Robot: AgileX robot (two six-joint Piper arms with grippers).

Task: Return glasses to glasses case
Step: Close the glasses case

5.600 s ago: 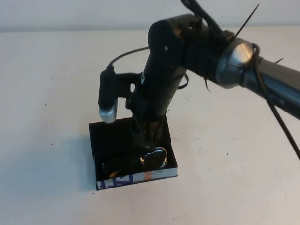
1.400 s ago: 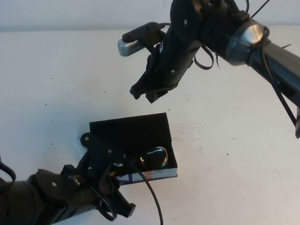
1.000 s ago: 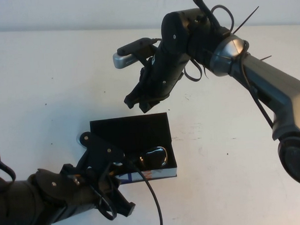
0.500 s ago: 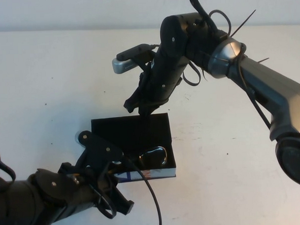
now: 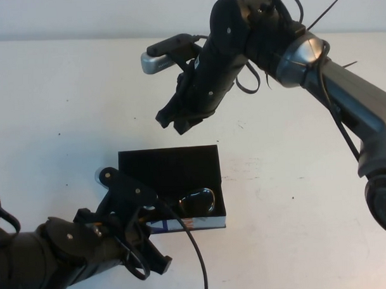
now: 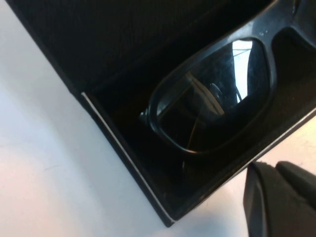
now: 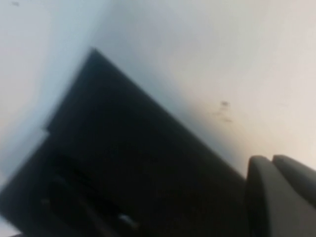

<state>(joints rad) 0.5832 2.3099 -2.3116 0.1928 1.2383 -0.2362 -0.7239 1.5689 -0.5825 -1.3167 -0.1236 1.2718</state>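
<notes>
The glasses (image 5: 196, 200) are seen lying inside the open glasses case (image 5: 168, 167), toward its near right corner, with one lens (image 6: 213, 103) framed against the black interior in the left wrist view; the case is set on the white desk (image 5: 52, 111). The right gripper (image 5: 177, 121) is held in the air above the desk just beyond the far edge of the case, its fingers (image 7: 276, 197) clenched together on nothing. The left gripper (image 5: 142, 244) is placed low at the near left corner of the case, and whether its fingers are released or clenched cannot be told.
</notes>
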